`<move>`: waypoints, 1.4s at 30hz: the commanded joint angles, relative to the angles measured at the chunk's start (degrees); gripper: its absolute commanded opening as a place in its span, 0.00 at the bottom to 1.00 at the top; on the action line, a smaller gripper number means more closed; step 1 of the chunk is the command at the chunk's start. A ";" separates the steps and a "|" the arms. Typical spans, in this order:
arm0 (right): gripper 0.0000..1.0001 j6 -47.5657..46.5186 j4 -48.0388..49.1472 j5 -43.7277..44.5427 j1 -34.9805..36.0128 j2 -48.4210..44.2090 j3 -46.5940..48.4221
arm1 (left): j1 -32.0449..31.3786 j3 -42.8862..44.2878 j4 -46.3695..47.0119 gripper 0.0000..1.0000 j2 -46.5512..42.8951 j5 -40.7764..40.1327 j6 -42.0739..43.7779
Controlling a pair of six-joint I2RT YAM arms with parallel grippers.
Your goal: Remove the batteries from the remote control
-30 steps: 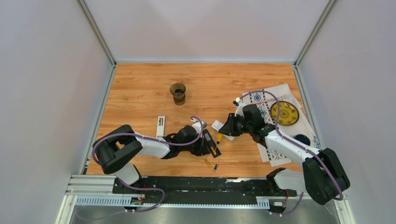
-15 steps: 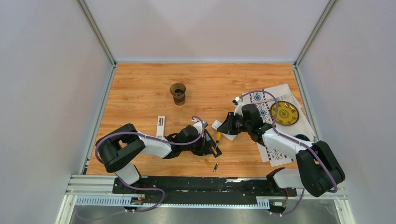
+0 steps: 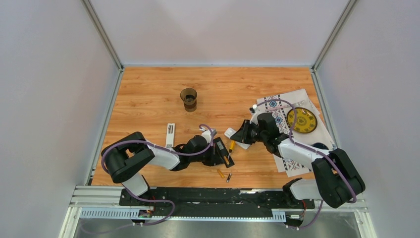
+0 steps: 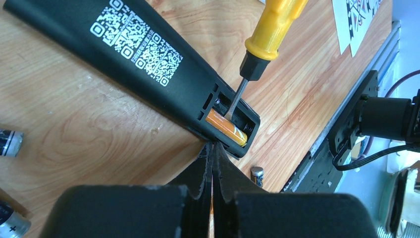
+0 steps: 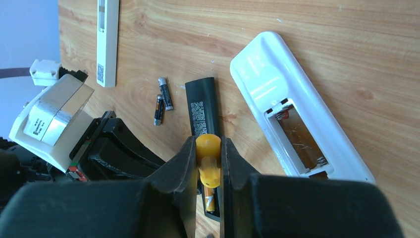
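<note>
The wooden bench looks almost the same as it did a second ago. The seated orange battery is still in the open bay at the end of the black remote, right of centre in the left wrist view, and it has not lifted. The screwdriver tip is down in that bay, touching or just beside the cell's upper side, about where it was.

Your right hand stays clamped narrow on the yellow handle. Only that arm's elbow, at the lower right of the top view, has swung inward a little. Your left hand is closed on nothing, with its tips against the remote's near edge, apparently bracing it. Its wrist has hardly moved.

Just below the remote in the top view lie a loose orange battery and a loose dark battery, both already out. Just above and to the right is the white remote, whose bay is bare.

I judge the pry has been set but not yet made, so this cell still needs levering out.
</note>
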 commanded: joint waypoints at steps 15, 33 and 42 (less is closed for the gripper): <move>0.00 11.37 4.43 1.20 0.22 -4.33 -6.62 | 0.58 -1.89 -4.26 0.00 2.72 -3.52 0.32; 0.00 8.55 -3.31 -0.21 3.30 -4.17 1.82 | 0.66 -2.50 -8.65 0.00 -4.30 -5.27 1.64; 0.00 7.59 -3.57 -0.11 3.47 -4.15 4.28 | 0.75 -3.82 -10.50 0.01 -11.42 -6.41 2.96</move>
